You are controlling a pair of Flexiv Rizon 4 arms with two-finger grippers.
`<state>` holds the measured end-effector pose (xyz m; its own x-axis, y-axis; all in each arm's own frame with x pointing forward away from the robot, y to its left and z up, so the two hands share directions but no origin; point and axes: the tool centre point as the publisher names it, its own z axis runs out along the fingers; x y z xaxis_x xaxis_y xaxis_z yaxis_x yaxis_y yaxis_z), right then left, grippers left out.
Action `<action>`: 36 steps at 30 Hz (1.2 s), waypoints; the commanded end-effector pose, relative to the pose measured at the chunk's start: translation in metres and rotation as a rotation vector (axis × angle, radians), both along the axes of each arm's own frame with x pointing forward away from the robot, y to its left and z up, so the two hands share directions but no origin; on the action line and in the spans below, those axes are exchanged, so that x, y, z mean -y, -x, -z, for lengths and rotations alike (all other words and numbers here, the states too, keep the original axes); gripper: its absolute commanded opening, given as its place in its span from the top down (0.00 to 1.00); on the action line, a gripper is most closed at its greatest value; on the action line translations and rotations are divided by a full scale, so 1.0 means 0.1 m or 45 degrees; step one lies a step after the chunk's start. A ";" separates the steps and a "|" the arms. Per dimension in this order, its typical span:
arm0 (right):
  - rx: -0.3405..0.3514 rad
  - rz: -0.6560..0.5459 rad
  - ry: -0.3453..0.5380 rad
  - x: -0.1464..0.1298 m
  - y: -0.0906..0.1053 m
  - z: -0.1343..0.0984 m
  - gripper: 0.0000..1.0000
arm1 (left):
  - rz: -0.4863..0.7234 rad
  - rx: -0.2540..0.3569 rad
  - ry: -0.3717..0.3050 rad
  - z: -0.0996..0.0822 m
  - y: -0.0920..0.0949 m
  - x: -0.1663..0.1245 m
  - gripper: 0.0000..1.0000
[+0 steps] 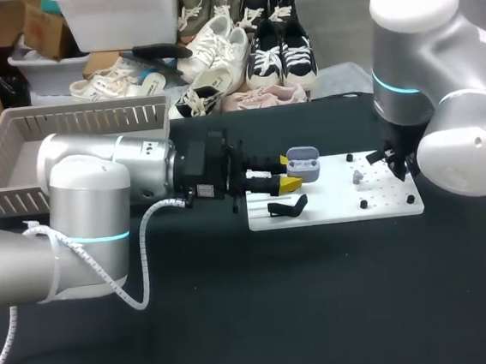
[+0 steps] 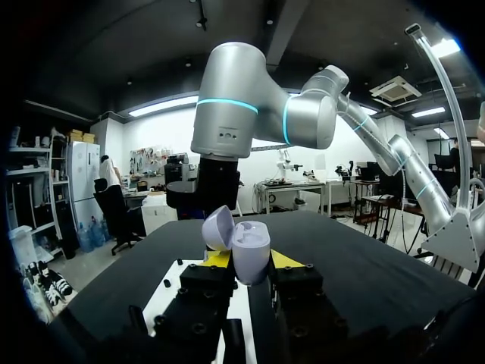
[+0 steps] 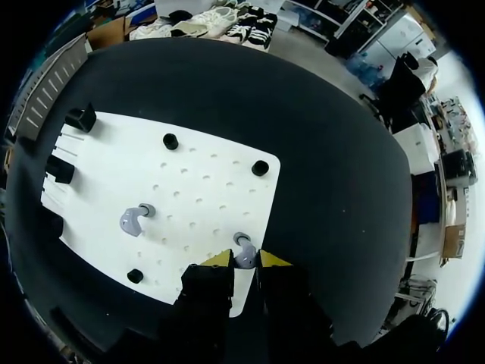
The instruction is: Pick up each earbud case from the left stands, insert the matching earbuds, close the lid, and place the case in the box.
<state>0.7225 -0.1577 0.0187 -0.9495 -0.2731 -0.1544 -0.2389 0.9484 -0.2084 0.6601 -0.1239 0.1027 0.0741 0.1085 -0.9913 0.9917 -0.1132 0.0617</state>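
Closest in the head view is my left arm, coming in from the left. The left gripper (image 1: 285,173) is clamped on the case (image 1: 303,164), which it holds above the left end of the board (image 1: 383,203). A black stand (image 1: 287,206) lies on the board just near of the case. The box (image 1: 91,121) sits far left, behind my arm. The right gripper (image 1: 393,161) hangs over the board's right end, and the left earbud (image 1: 357,175) lies between the two grippers.

From the left wrist, the case (image 2: 251,250) stands upright in the left gripper (image 2: 250,260). Both yellow tips press its lower body from two sides, and the lid (image 2: 218,227) is swung open toward my left finger. It looks like a light, hard, glossy shell that could slip or twist. A hold low on the body, clear of the hinge, seems right, and the lid should need only a gentle push.

From the right wrist, the right gripper (image 3: 246,259) is down at the right end of the board (image 3: 197,159). Its fingers are a narrow gap apart, and the right earbud (image 3: 242,249) sits in that gap at the tips. The fingers have just closed on it. I judge it small, smooth and light, best taken softly across its bulb. The left earbud (image 3: 132,221) lies further left, toward the stands.
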 end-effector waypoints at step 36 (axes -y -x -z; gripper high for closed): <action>0.093 0.030 0.025 -0.03 0.21 -0.42 1.00 | -0.007 0.002 0.001 0.00 0.01 0.00 1.00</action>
